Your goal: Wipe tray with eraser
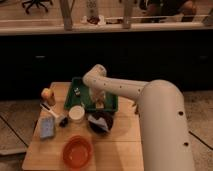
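Gripper (99, 98) at the end of the white arm (150, 107) points down into the tray (80, 101), over the right half of the tray floor. Just under its tip, inside the tray and close to the near rim, sits the tan eraser (100, 104). Gripper and eraser look to be touching, but whether the gripper is clamped on the block or only resting above it cannot be told.

The green tray lies on a wooden table (117, 145), toward the far edge. In the tray's left half, well apart from the eraser, lies a tiny dark-and-white item (78, 91). A white cup (76, 113) stands just outside the near left corner of the tray, and a dark bowl-shaped thing (100, 123) sits just in front of the near rim. Farther forward from the tray is a round orange bowl (77, 151). Left of the tray a yellowish round object (48, 95) rests near the table edge, with a dark-headed brush (53, 113) and a blue pad (47, 128) in front of it, both apart from the tray.
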